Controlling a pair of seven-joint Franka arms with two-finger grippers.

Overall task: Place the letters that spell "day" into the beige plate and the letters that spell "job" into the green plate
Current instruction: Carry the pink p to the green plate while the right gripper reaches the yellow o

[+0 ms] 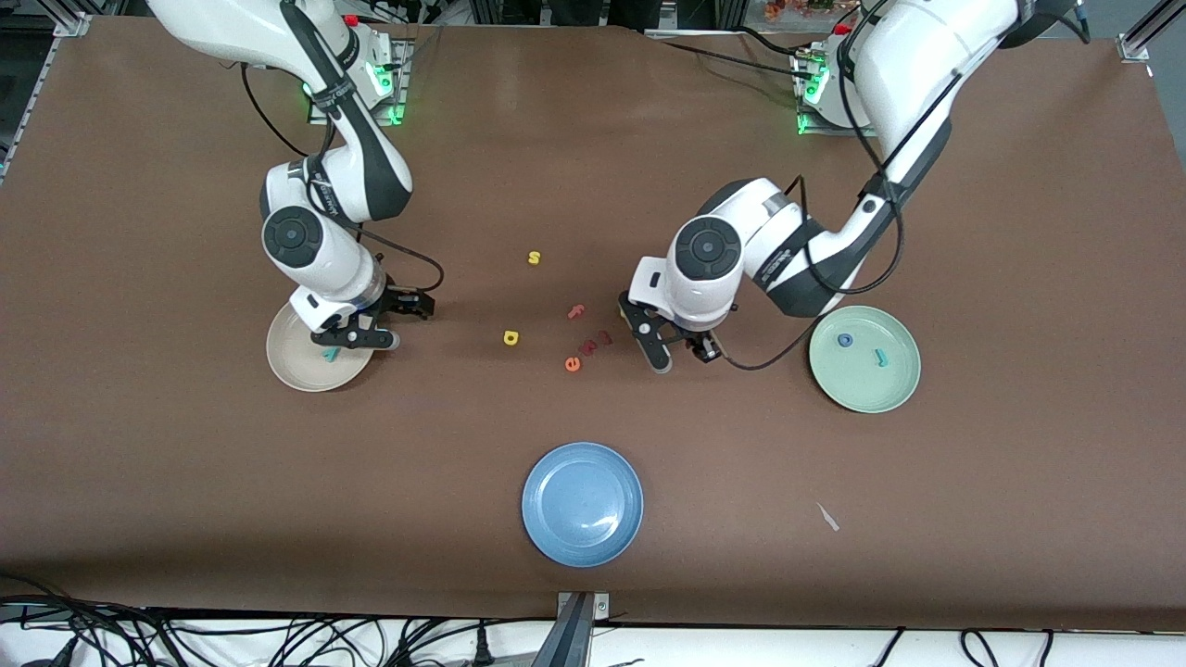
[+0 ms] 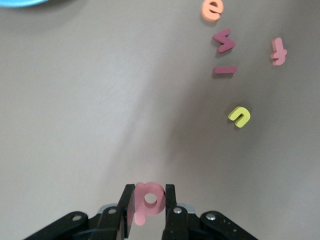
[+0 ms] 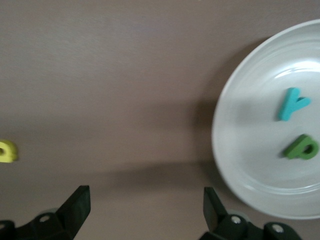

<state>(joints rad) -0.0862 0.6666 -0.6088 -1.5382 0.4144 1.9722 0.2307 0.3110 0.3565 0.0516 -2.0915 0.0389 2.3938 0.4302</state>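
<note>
The pinkish-red b (image 2: pixel 148 201) is held pinched between the left gripper (image 2: pixel 149 206) fingers, upright above the bare surface (image 2: pixel 90 125), with the green plate (image 1: pixel 894 389) lying toward the left arm's end, while the right gripper (image 3: pixel 142 210) fingers are spread open beside the beige plate (image 3: pixel 225 150).

Robotics lab or test bench. Two white robot arms bolted on metal base plates (image 1: pixel 371 83) with green status lights, at a counter (image 1: pixel 593 519) covered in plain brown mat. Aluminium frame rails (image 1: pixel 1144 37) at the corners, loose black cables (image 1: pixel 278 639) along the counter edge, camera mount (image 1: pixel 579 616) clamped there. Toy foam letters (image 1: pixel 574 363) beside the left pincer (image 1: pixel 681 347), plastic plates as props.
</note>
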